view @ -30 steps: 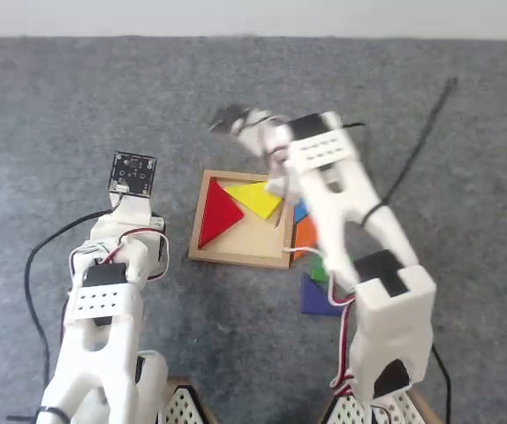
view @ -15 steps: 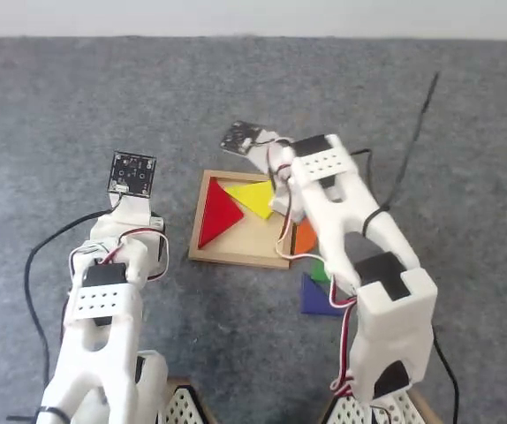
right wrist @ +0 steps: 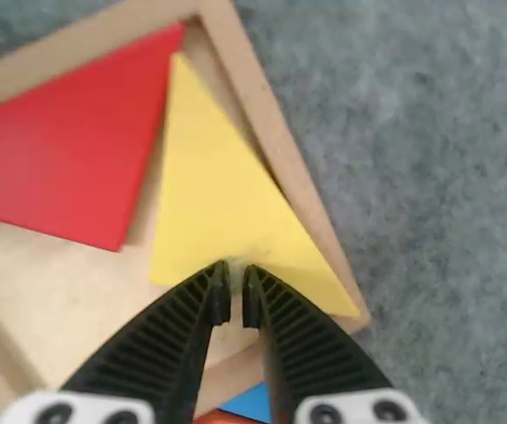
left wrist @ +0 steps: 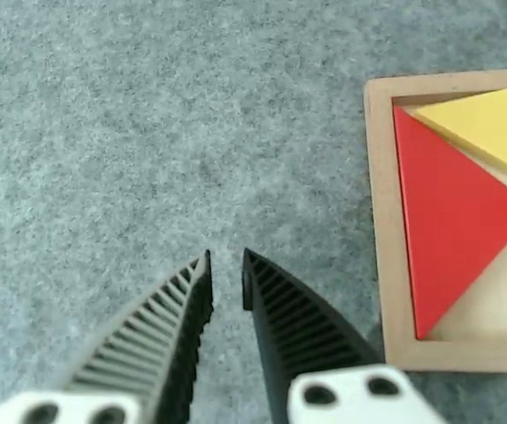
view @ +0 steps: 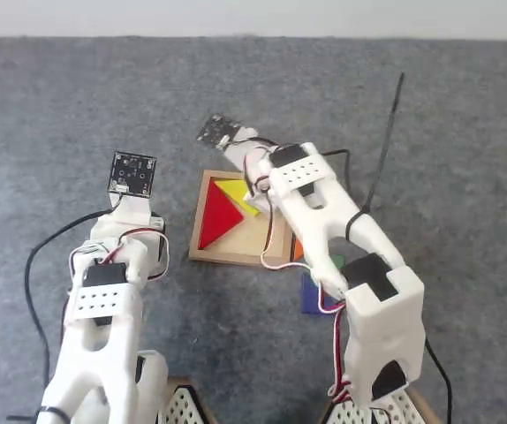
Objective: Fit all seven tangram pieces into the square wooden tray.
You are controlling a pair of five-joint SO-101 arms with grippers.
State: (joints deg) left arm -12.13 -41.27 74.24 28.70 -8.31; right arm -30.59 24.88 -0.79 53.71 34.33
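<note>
The square wooden tray (view: 227,258) lies at the table's middle. A red triangle (view: 215,221) lies flat in it by the left wall. A yellow triangle (view: 234,192) sits at its far side, and in the right wrist view the yellow triangle (right wrist: 214,203) has one corner riding up on the tray rim (right wrist: 253,97). My right gripper (right wrist: 234,287) is shut, its tips pressing down on the yellow piece near that corner. My left gripper (left wrist: 225,263) is shut over bare carpet, left of the tray (left wrist: 379,221) and apart from it.
Loose pieces lie just right of the tray, partly under the right arm: an orange one (view: 298,250), a green one (view: 330,263) and a blue one (view: 315,299). Open grey carpet surrounds the tray. A black cable (view: 382,150) runs off at the far right.
The right arm has swung left over the tray. The yellow triangle has slid left with it, toward the red one and the far left corner. The left arm has kept still.
</note>
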